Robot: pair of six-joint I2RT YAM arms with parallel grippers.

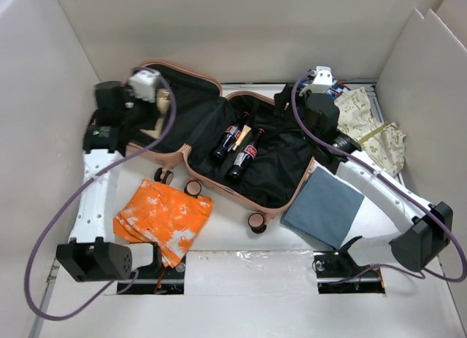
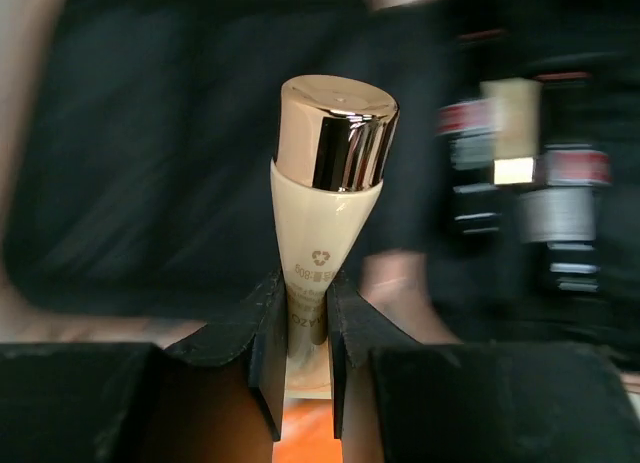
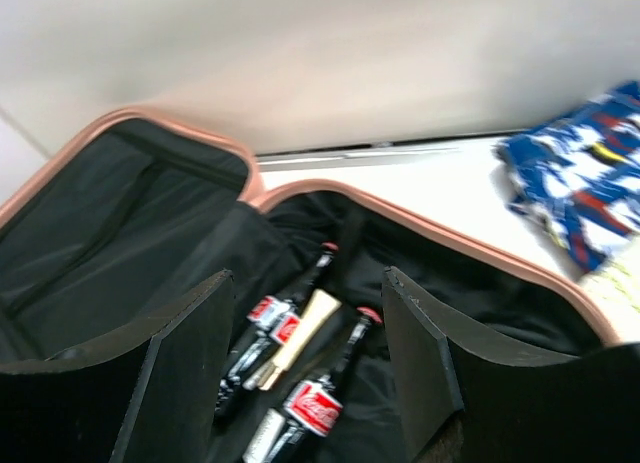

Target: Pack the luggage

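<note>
The luggage (image 1: 191, 165), a salmon-pink suitcase, lies open with both black-lined halves facing up. In its right half lie two cola bottles (image 1: 228, 141) (image 1: 246, 157) with a cream tube (image 1: 244, 129) between them. My left gripper (image 2: 306, 288) hovers over the left half (image 1: 157, 116), shut on the flat end of a cream tube with a gold cap (image 2: 325, 208). My right gripper (image 3: 307, 303) stands open and empty above the rear of the right half (image 1: 303, 108), looking down at the bottles (image 3: 275, 318) (image 3: 318, 403).
An orange cloth (image 1: 164, 217) lies in front of the luggage at left. A folded blue-grey cloth (image 1: 323, 206) lies at front right. A floral cream cloth (image 1: 372, 126) and a blue patterned cloth (image 3: 580, 183) lie at back right. White walls enclose the table.
</note>
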